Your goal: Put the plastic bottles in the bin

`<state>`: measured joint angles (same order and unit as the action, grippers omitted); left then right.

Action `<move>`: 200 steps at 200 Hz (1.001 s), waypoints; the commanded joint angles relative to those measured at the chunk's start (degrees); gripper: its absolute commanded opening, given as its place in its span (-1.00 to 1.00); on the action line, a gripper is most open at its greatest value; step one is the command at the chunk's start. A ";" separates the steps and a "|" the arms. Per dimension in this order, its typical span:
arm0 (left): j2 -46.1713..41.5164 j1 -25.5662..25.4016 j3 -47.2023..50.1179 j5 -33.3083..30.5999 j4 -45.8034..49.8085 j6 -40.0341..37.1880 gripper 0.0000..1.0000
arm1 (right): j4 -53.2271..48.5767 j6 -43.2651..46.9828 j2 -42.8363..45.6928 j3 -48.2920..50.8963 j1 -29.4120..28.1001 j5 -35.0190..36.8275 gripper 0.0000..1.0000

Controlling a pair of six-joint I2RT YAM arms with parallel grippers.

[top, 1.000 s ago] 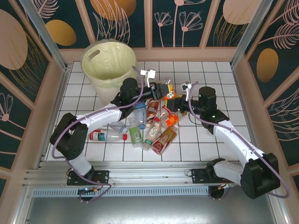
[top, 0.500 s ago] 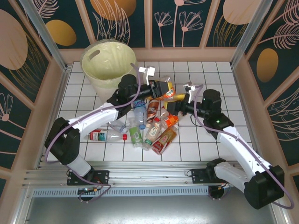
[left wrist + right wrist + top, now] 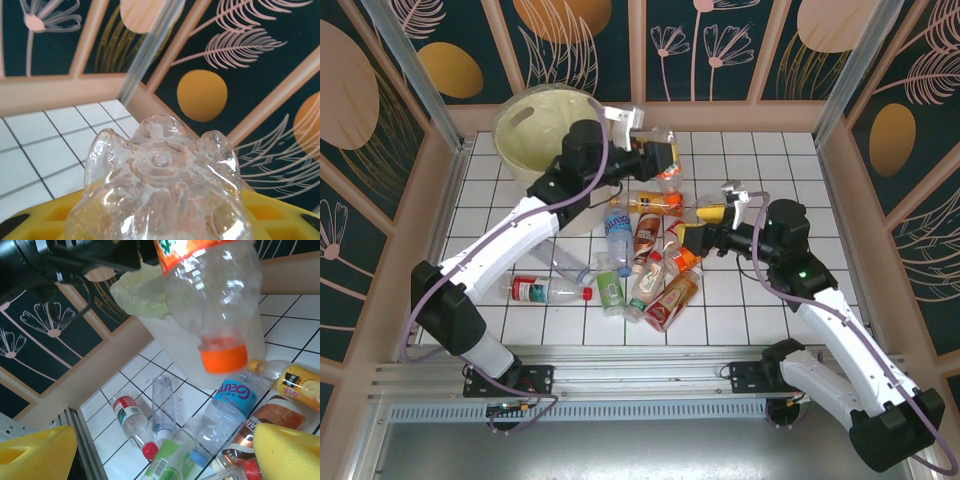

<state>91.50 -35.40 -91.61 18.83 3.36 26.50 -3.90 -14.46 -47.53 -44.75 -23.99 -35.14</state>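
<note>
My left gripper [image 3: 658, 158] is raised beside the bin [image 3: 512, 122] and shut on a clear bottle with an orange label and orange cap [image 3: 665, 160]. In the left wrist view the bottle's petal-shaped base [image 3: 160, 170] stands between the yellow fingers [image 3: 35, 220]. In the right wrist view it hangs cap down [image 3: 210, 295] in front of the lined bin [image 3: 145, 295]. My right gripper [image 3: 706, 228] hovers open over the right side of the bottle pile [image 3: 646, 255], nothing between its fingers [image 3: 285, 450]. Below lie red-labelled [image 3: 125, 415], clear [image 3: 162, 395], blue-labelled [image 3: 232, 395] and green-labelled [image 3: 172, 465] bottles.
Several bottles lie jumbled on the white tiled table [image 3: 760, 300], among them a yellow juice bottle [image 3: 650, 203] and a red-labelled one [image 3: 542, 291] at the left. Wooden walls [image 3: 435, 200] fence the table; bare tiles lie to the right and back.
My left gripper has lifted the orange-labelled bottle off the pile and carried it up and back, close to the bin's rim. My right arm has drawn back slightly to the right.
</note>
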 commanded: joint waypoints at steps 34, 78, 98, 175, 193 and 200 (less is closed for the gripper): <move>-2.91 4.23 -11.79 -12.78 15.08 -12.26 -0.20 | -1.16 2.42 3.42 -3.82 -0.78 6.28 0.83; -0.96 8.77 -19.20 -21.58 20.97 -16.70 -0.22 | 0.75 1.04 5.81 -1.45 -0.93 10.66 0.83; 0.75 11.13 -22.91 -22.79 22.47 -18.10 -0.22 | 1.78 1.01 4.69 -1.08 -0.96 9.56 0.82; 15.19 17.89 -35.97 -26.79 32.74 -22.25 -0.22 | 1.57 1.89 2.44 -0.07 -1.37 10.45 0.83; 18.12 18.97 -36.99 -25.84 34.15 -22.22 -0.22 | 0.43 2.39 2.66 0.02 -1.32 11.28 0.83; 18.86 19.22 -36.76 -25.69 34.43 -22.19 -0.21 | -0.35 2.65 2.75 -0.05 -1.32 11.63 0.83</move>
<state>107.46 -17.50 -126.67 -6.70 32.99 5.76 -4.16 -13.39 -45.17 -45.10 -24.82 -25.15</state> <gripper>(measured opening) 0.503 0.914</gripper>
